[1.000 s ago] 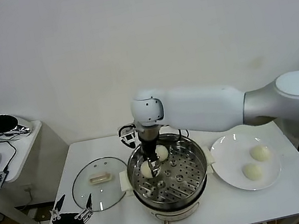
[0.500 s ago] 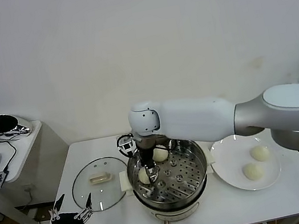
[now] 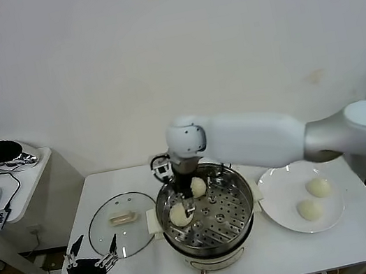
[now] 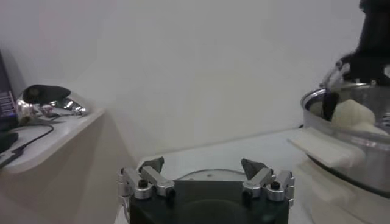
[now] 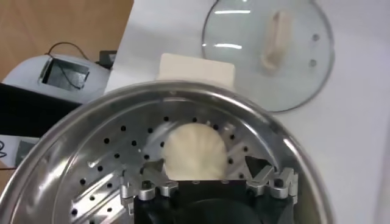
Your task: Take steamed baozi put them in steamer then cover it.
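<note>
The steamer (image 3: 239, 189) stands mid-table, a shiny pot with a perforated tray. Two baozi lie in it, one at the left (image 3: 179, 215) and one at the back (image 3: 198, 187). My right gripper (image 3: 189, 205) is open just above the left baozi (image 5: 194, 152), its fingers spread wider than the bun (image 5: 204, 164). Two more baozi (image 3: 318, 187) (image 3: 309, 210) lie on the white plate (image 3: 273, 195). The glass cover (image 3: 118, 233) lies flat on the table left of the steamer and also shows in the right wrist view (image 5: 268, 49). My left gripper (image 3: 94, 246) is open and empty, low at the front left (image 4: 202, 164).
A side table (image 3: 22, 172) with a laptop, a mouse and a shiny object stands at the far left. The steamer's white side handle (image 4: 320, 149) sticks out toward the cover. The wall runs close behind the table.
My right arm shifted slightly left and then back right over the steamer. Its gripper now sits slightly higher, and the left baozi lies on the tray. The left gripper shifted a little.
</note>
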